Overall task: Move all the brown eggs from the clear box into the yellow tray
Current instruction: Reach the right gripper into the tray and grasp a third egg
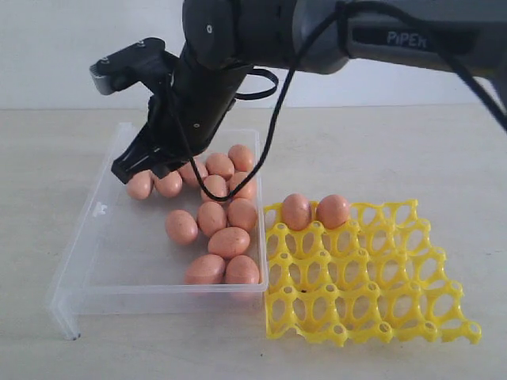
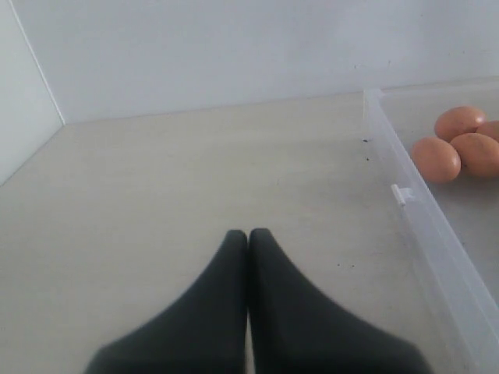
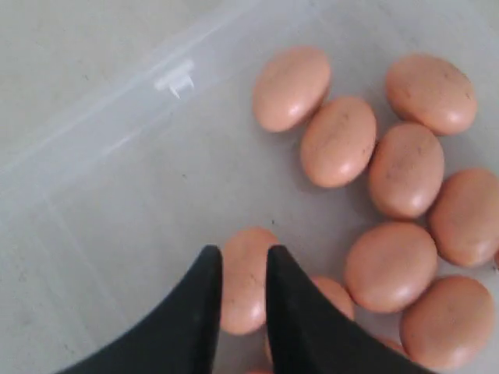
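Note:
Several brown eggs lie loose in the clear box, most of them in its right half. Two more brown eggs sit in the back cups of the yellow tray, right of the box. My right gripper hangs over the back left of the egg cluster. Its jaws stand a little apart above one egg, which shows through the gap, wider than the gap itself. My left gripper is shut and empty over bare table beside the box wall.
The right arm and its cable reach across from the upper right, above the tray and box. A pale wall stands behind the table. The box's latch tab is on the wall nearest the right gripper.

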Tool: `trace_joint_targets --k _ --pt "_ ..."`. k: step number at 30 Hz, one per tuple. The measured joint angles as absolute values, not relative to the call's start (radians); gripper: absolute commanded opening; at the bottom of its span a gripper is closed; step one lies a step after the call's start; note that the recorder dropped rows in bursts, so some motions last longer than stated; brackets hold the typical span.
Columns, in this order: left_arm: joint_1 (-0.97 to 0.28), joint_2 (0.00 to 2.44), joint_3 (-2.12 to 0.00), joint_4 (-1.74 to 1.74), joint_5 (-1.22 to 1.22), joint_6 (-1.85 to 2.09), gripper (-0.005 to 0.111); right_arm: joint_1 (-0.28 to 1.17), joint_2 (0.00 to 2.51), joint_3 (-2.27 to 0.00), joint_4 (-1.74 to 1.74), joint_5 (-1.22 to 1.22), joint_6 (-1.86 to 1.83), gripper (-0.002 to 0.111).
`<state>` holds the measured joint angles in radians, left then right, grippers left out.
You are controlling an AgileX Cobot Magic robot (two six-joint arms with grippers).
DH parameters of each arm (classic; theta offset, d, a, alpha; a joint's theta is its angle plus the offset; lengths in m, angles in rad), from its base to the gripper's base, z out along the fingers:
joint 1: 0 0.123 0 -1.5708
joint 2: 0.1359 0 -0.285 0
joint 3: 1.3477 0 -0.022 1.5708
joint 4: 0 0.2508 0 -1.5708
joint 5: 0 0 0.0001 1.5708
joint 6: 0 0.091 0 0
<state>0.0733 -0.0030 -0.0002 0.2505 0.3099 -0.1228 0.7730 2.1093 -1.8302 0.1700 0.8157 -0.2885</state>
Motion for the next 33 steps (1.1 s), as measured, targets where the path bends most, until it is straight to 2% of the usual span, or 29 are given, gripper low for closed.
trace_joint_targets --k 4,6,14,28,30,33 --pt "0.073 -0.003 0.000 0.250 0.310 -0.123 -0.004 0.771 2.201 -1.944 0.197 0.873 -0.285 0.056" --pt "0.073 -0.003 0.000 0.250 0.310 -0.123 -0.004 0.771 2.254 -1.989 0.199 0.928 -0.264 0.062" --pt "0.073 -0.003 0.000 0.250 0.310 -0.123 -0.004 0.769 2.386 -2.051 0.199 0.986 -0.183 0.062" --pt "0.073 -0.003 0.000 0.250 0.310 -0.123 -0.004 0.769 2.446 -2.062 0.192 0.979 -0.165 0.062" --pt "0.073 -0.003 0.000 0.250 0.310 -0.123 -0.004 0.769 2.449 -2.064 0.192 0.985 -0.165 0.056" --pt "0.073 -0.003 0.000 0.250 0.310 -0.123 -0.004 0.769 2.450 -2.063 0.190 0.992 -0.165 0.028"
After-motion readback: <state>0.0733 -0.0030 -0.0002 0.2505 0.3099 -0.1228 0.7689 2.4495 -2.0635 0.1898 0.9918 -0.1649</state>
